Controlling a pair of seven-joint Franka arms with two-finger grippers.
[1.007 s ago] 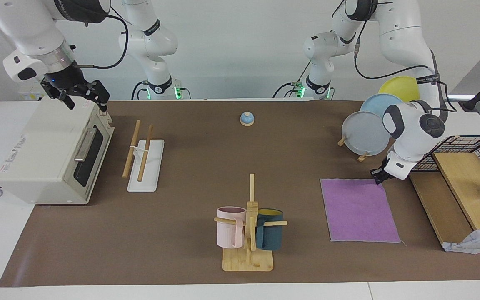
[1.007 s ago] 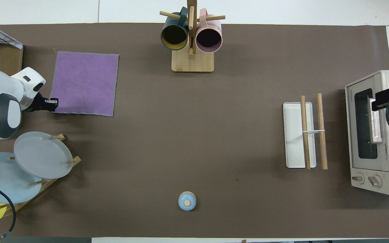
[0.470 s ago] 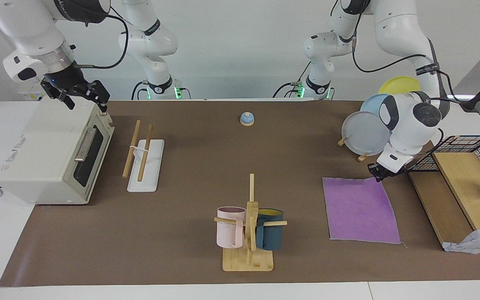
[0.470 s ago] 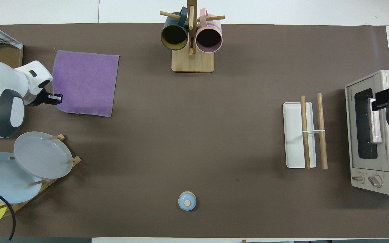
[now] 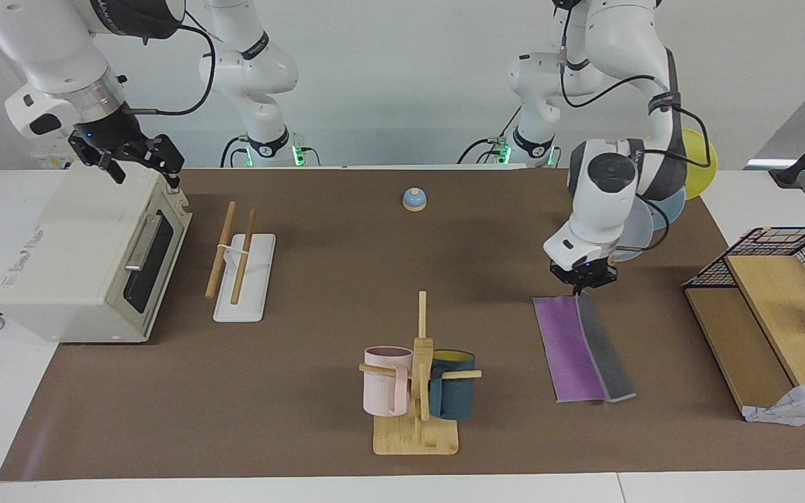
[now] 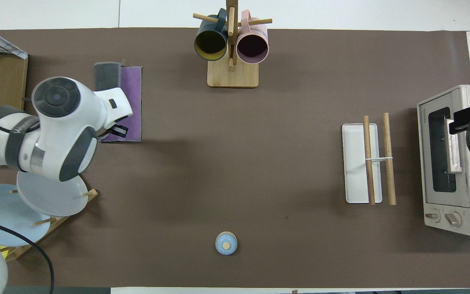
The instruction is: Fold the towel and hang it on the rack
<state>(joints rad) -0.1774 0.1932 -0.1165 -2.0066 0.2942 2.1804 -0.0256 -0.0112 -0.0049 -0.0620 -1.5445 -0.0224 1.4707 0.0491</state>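
Left gripper [image 5: 582,287] pinching towel [image 5: 570,349] edge, grey flap doubled over purple near left arm's table end; right gripper [image 5: 142,162] wide over toaster oven [image 5: 67,258].

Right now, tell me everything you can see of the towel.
The towel is a thin cloth, purple on one face and dark grey on the other. It lies on the brown table cover toward the left arm's end, beside the mug tree. It is part-folded: a grey strip is turned over along one side, with a purple strip bare beside it. The left gripper is shut on the edge nearest the robots, where grey meets purple. Nothing else touches it.
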